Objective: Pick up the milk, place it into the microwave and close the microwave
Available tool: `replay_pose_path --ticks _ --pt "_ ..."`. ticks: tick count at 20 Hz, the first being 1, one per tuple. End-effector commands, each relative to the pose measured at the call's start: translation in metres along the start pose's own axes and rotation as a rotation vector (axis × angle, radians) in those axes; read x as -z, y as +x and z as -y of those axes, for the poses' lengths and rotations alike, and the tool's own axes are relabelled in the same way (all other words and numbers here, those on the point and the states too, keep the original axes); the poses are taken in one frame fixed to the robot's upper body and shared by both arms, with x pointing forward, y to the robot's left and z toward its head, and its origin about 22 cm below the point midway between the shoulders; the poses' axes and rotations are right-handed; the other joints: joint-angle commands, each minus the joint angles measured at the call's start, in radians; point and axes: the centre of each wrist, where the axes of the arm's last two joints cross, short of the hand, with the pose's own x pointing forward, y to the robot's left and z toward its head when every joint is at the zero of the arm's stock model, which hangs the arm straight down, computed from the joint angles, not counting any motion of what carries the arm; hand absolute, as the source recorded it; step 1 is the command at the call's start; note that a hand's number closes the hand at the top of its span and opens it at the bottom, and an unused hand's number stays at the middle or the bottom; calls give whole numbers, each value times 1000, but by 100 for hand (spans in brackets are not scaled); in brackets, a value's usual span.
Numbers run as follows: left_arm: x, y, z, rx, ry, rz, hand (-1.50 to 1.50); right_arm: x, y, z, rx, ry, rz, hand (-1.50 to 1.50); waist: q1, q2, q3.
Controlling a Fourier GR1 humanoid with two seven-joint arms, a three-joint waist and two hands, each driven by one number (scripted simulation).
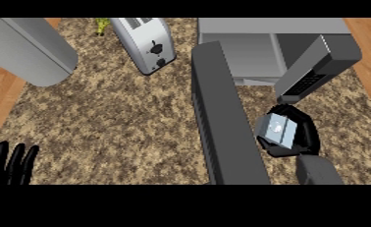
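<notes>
Now milk (278,128) within right hand (303,137)

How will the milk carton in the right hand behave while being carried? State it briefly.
The milk carton looks boxy and flat-sided, so it probably won't roll. The right hand curls round it, suggesting stiff walls. It appears small, so likely light.

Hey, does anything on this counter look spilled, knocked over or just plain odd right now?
Nothing looks spilled or damaged. The microwave stands with its door swung wide open, and the right hand holds the milk in front of it. The toaster sits at an angle.
</notes>
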Motion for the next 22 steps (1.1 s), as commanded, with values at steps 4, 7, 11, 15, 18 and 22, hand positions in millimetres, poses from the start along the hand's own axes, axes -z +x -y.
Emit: replay_pose_path --ticks 4,7,11,15,18,22 --pt "-2 20 5 -13 -14 5 -150 17 18 73 5 -26 61 150 10 3 1" --pt "2 4 -9 -17 -11 4 -150 9 13 37 60 40 66 150 -4 -1 0" --pt "5 8 2 -22 2 12 -150 36 24 37 105 88 54 150 -2 0 0" --pt "0 0 -17 12 18 -3 -150 51 45 -6 28 110 97 150 -9 -4 -1" --pt "-12 19 -17 -29 14 -8 -150 65 40 -13 6 105 97 150 3 -1 0" --pt "-11 9 -15 -32 10 -28 -150 90 63 -15 -90 86 72 150 0 -1 0"
